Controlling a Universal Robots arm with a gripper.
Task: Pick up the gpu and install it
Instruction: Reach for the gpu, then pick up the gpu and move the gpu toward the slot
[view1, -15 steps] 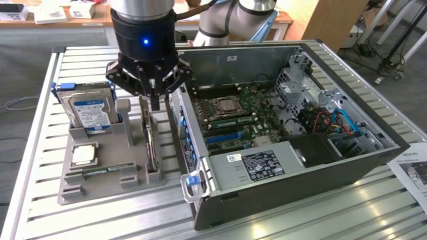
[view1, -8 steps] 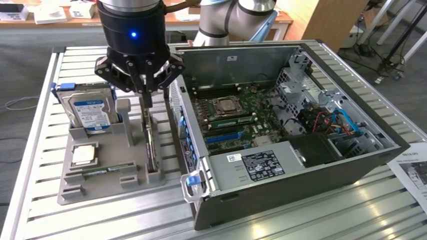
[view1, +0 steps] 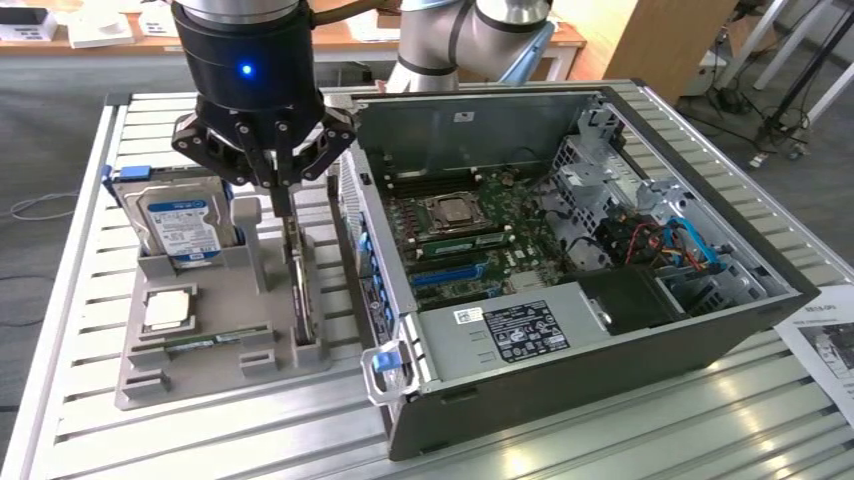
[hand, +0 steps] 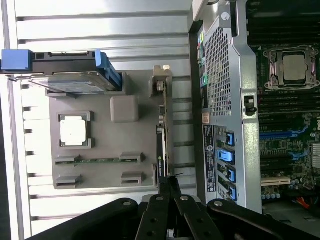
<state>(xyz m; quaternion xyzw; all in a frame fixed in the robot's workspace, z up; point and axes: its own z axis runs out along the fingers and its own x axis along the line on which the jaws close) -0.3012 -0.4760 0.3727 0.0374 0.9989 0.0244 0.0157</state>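
Observation:
The gpu (view1: 303, 290) is a thin dark card standing on edge in a slot of the grey holder tray (view1: 227, 365), beside the open computer case (view1: 574, 340). My gripper (view1: 283, 203) hangs just over the card's near half, its black fingers pressed together and shut with nothing visible between them. In the wrist view the gpu (hand: 161, 145) runs edge-on along the tray's side nearest the case, and the gripper (hand: 171, 181) sits close to one end of it. The motherboard (view1: 467, 240) lies exposed inside the case, with a blue card slot (view1: 447, 275).
The tray also holds a silver hard drive (view1: 180, 225) with a blue label, a processor chip (view1: 167, 310) and a green memory stick (view1: 214, 340). The case's back wall (view1: 360, 230) rises right beside the gpu. A paper sheet (view1: 827, 345) lies at the exterior view's right.

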